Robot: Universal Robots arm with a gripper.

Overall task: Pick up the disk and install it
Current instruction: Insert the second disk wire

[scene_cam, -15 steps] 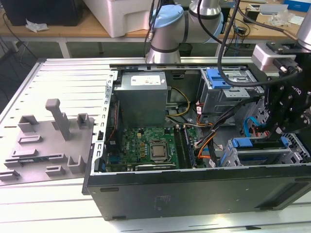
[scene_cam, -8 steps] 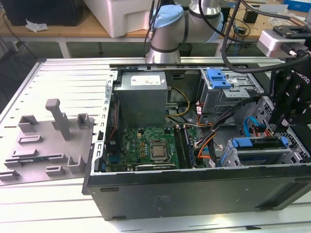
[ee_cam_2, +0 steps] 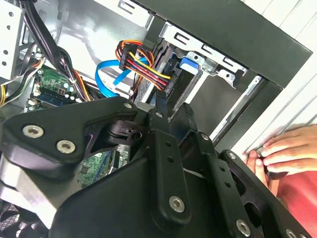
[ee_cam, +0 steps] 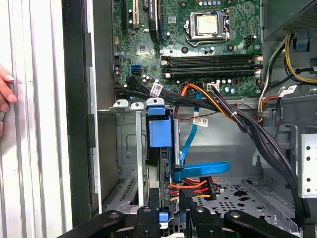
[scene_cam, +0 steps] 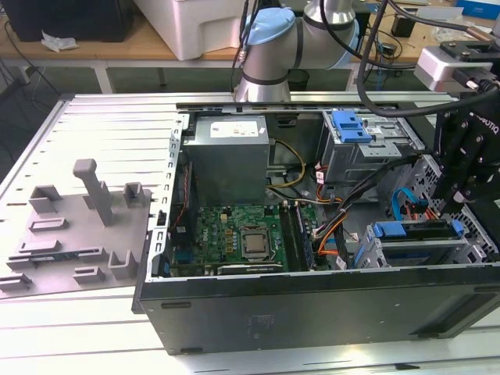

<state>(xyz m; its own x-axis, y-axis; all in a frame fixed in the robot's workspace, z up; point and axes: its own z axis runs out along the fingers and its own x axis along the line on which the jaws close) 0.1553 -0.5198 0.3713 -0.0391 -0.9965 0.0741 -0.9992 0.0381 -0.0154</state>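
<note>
Gripper [ee_cam: 168, 218] fingers nearly closed w/ disk [ee_cam: 159, 131] edge between them, disk seated in bay.

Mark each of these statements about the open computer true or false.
1. The silver hard drive in its blue plastic carrier frame sits in the metal drive cage. True.
2. The black computer case is closed. False: its side is open, showing the green motherboard.
3. A person's fingers rest by the case's outer wall. True.
4. The grey boxy power supply lies on the table outside the case. False: it sits inside the case.
5. The grey moulded fixture lies on the exterior view's right of the case. False: it lies on the left.
</note>
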